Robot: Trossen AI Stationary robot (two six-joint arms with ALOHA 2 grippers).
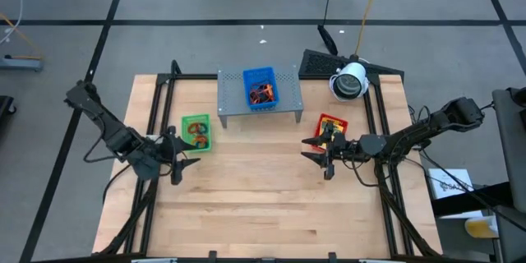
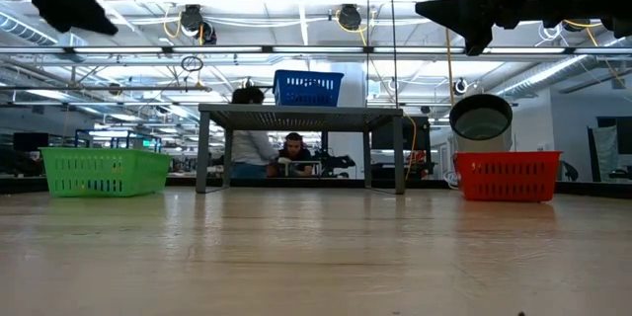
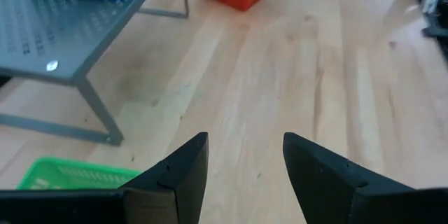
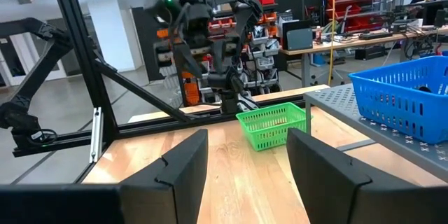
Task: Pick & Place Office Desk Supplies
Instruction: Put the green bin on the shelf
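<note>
left claw [image 1: 182, 162] open, empty, beside green tray [image 1: 196, 132]; right claw [image 1: 319, 151] open, empty, beside red tray [image 1: 332, 127].

Two dark, matte black arms with jointed segments, black cables trailing along the links. Left end effector [image 1: 182, 151] and right end effector [image 1: 316, 152] each carry two black fingers [image 3: 183, 175], broad and angular, tapering to blunt wedge tips, smooth-faced with no visible markings.

Bright overhead lighting, soft shadows
</note>
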